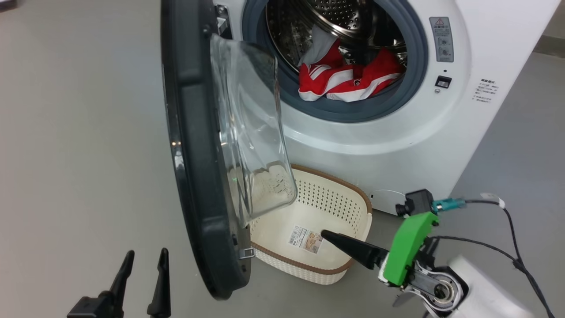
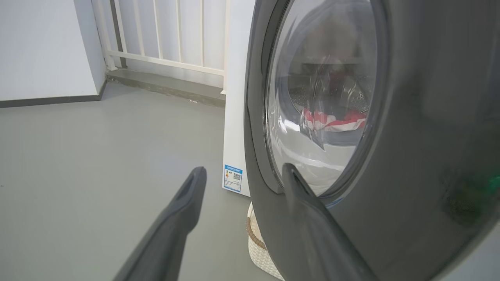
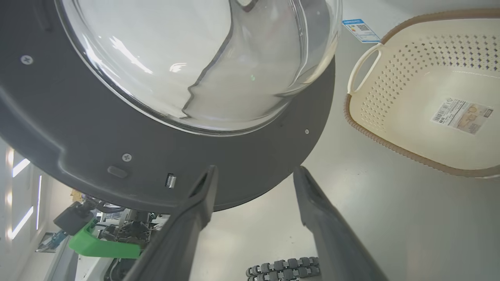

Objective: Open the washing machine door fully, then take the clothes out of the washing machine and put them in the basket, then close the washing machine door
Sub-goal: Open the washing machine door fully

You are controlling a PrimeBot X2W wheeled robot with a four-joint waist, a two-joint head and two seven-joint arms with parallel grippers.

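Left pincer [image 1: 147, 254] and right pincer [image 3: 254, 171] both stand wide apart, holding nothing, one on each side of the open washing machine door [image 1: 194, 154].

Nearest, the left pincer sits low by the door's outer face, while one dark finger of the right reaches over the basket [image 1: 348, 187], above the paper sticker [image 1: 305, 240] on its bottom. Between them the door stands edge-on, its glass bowl bulging over the basket's left end and blocking that side. The basket rests on the smooth grey floor [image 1: 79, 132], just in front of the washing machine [image 1: 397, 145]. Farther back, the red and white clothes [image 1: 348, 81] lie in the steel drum [image 1: 335, 17], spilling onto the grey gasket [image 1: 353, 112]. Past the machine's side with its blue label [image 2: 233, 178] stand a white railing [image 2: 175, 39] and a white wall [image 2: 39, 47].
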